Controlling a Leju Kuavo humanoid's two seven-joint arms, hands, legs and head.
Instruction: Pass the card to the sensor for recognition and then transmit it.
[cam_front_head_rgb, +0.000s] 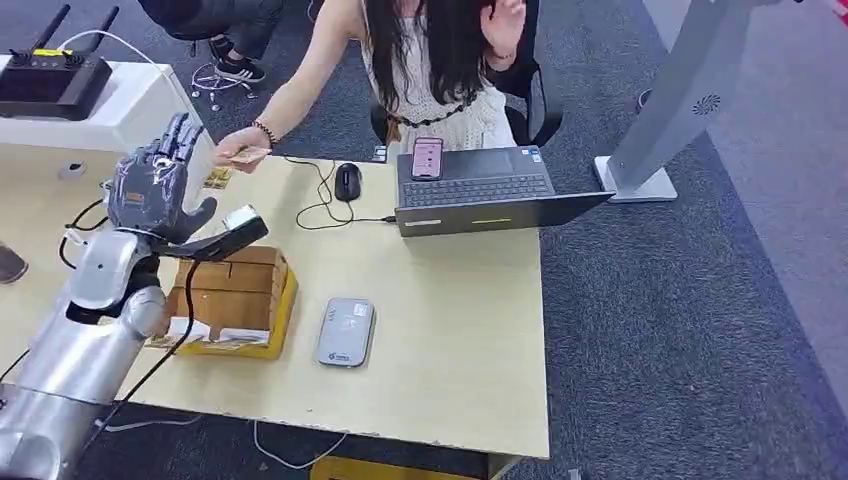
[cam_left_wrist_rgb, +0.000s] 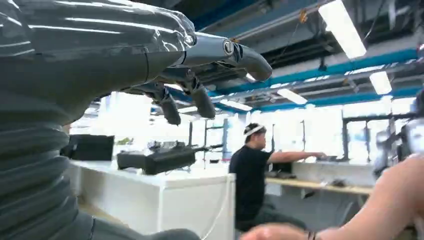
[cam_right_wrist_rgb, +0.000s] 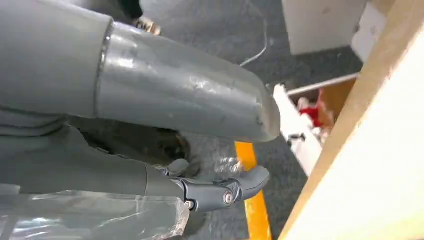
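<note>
Item 1, far left: our left hand (cam_front_head_rgb: 160, 190) was raised above the table (cam_front_head_rgb: 450, 330), fingers wide apart, holding nothing.

Item 2: cardboard box (cam_front_head_rgb: 235, 295), just beneath and beside that hand.

Item 3: the card (cam_front_head_rgb: 248, 156), pinched in a person's hand (cam_front_head_rgb: 236, 148) just beyond our raised fingers, not touching them.

Item 4: grey sensor (cam_front_head_rgb: 346, 332), flat on the table right of the box.

Item 5: mouse (cam_front_head_rgb: 347, 181) and laptop (cam_front_head_rgb: 480, 190), farther right.

Item 6: our right hand (cam_right_wrist_rgb: 220, 187), hanging below the table edge; we could not tell whether it was closed.

We judged the step to be receiving the card. Next would call for closing on it, then carrying it to the sensor.
</note>
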